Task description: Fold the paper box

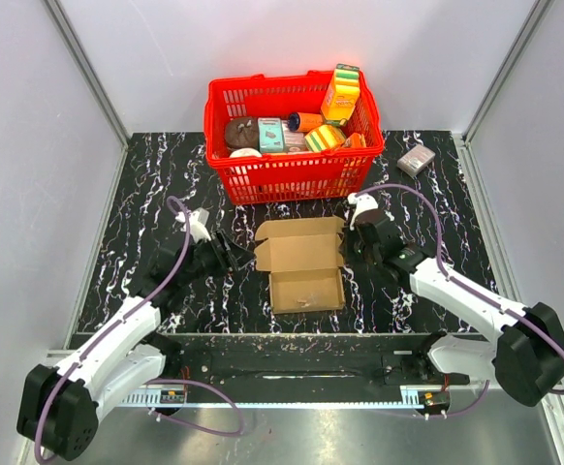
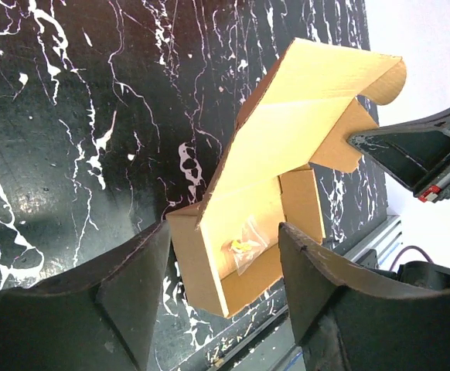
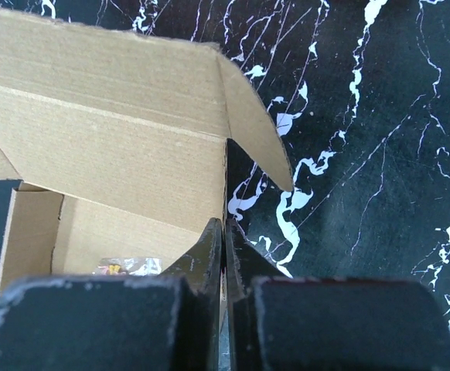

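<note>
I find the plain brown kraft cardboard box (image 1: pixel 304 276), lid open, centred on the black marbled table (image 1: pixel 166 194). Left gripper (image 2: pixel 223 236) stands parted astride its corner, gripping nothing. Right gripper (image 3: pixel 223 232) is closed, apparently pinching its right wall.

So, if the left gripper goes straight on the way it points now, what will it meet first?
The paper box. Its nearest corner sits in line between the open fingers of the left gripper, so that corner would likely be met first; how close it is, I cannot judge.
</note>
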Robot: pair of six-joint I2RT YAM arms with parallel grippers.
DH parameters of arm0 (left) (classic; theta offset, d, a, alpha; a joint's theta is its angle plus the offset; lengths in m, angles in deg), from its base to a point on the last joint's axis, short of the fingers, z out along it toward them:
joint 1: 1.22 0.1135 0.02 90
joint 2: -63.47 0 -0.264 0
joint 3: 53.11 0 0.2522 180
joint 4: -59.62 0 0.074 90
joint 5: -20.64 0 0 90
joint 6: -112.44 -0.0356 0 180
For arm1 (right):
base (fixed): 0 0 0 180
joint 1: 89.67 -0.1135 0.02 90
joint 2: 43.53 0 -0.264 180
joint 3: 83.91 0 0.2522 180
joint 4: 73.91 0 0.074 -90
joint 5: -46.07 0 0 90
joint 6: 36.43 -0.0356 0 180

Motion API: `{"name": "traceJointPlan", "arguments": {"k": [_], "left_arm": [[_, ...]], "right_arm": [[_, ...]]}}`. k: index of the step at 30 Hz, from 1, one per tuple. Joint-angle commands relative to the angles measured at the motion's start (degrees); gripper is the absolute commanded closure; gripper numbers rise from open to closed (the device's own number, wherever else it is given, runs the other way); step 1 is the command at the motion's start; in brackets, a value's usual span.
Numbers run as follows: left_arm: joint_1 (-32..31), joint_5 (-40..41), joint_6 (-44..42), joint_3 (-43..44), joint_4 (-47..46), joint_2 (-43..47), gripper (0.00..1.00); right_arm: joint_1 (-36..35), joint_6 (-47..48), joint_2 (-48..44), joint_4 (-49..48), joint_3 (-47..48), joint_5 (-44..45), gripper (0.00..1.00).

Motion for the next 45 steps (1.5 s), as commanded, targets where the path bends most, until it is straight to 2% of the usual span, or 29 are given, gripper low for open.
{"name": "traceJointPlan", "arguments": {"k": [1,3,8,14,22,31,35,45], "left_arm": [[0.3,-0.6,-0.1,-1.9,-6.3,1.9,0.37],[0.3,-1.9,-2.3,-2.1,-8.2,1.0,0.35],[0.2,-5.0,-6.3,-4.0,-13.7,-0.8,0.24],[0.1,-6.6,-7.2,-6.0,-22.4,-3.1,0.21],[0.1,-4.9,-9.3,-4.2,-28.2,-9.6,0.36],[0.0,-5.4,-10.0,-2.8,-31.1,-15.8,0.44],[-0.2,-5.3,-10.0,-1.6,-30.7,-16.8,0.61],[-4.7,0.2,-11.3,1.8,-25.9,-18.1,0.64]], "right_arm": [[0.2,-1.6,-3.2,0.1,0.9,1.8,0.95],[0.2,-1.7,-3.7,0.2,0.8,1.7,0.95],[0.2,-2.0,-4.2,0.3,0.7,1.1,0.95],[0.2,-2.4,-3.9,-0.2,0.4,-0.4,0.95],[0.2,-2.4,-3.8,-0.5,0.3,-0.8,0.94],[0.2,-2.4,-3.4,-0.7,0.5,-1.1,0.94],[0.3,-2.6,-3.1,-0.9,0.5,-1.4,0.94],[0.2,-3.7,-2.7,-1.2,0.5,-1.4,0.94]]}}
